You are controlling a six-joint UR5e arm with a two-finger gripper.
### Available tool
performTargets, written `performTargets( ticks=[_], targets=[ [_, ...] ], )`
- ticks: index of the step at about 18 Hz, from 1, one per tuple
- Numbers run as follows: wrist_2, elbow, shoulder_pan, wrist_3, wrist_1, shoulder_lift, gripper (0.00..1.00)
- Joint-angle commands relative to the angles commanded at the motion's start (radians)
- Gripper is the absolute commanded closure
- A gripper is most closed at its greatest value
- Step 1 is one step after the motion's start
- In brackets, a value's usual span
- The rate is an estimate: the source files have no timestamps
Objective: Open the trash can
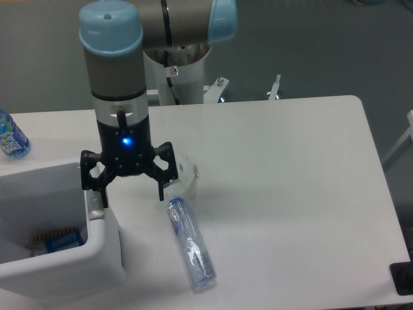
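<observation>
The trash can (pixel 77 258) is a large white boxy bin at the lower left, partly cut off by the frame edge. Its top shows a hollow interior with a blue packet (pixel 62 241) inside; no flat lid shows over it. A small grey latch (pixel 95 208) sits on its right rim. My gripper (pixel 132 196) points down just right of that rim, jaws spread wide and empty. The left fingertip (pixel 102 197) hangs at the latch; I cannot tell whether it touches it. The right fingertip (pixel 162 191) is over the table.
A clear plastic bottle (pixel 190 248) lies on the table right of the bin, its top end under my right finger. A blue-labelled bottle (pixel 10 137) stands at the far left edge. A black object (pixel 401 278) sits at the lower right corner.
</observation>
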Motion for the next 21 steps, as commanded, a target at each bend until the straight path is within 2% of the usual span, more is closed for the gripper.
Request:
performTargets(
  ticks=[3,7,11,12,15,17,19,21],
  targets=[
    [0.012,0.014,0.046,0.002,0.0,0.005,0.0],
    [0.093,0.02,0.113,0.017,0.0,0.018,0.0],
    [0.178,0.034,0.178,0.128,-0.02,0.017,0.0],
    [0.178,0.035,0.189,0.179,-0.044,0.02,0.0],
    [0.179,0.034,0.219,0.381,-0.177,0.037,0.0],
    [0.179,0.032,0.247,0.541,-0.245,0.058,0.0],
    [0.181,0.023,0.268,0.629,-0.267,0.075,0.0],
    [0.181,0.023,0.273,0.64,-0.268,0.077,0.0]
  ],
)
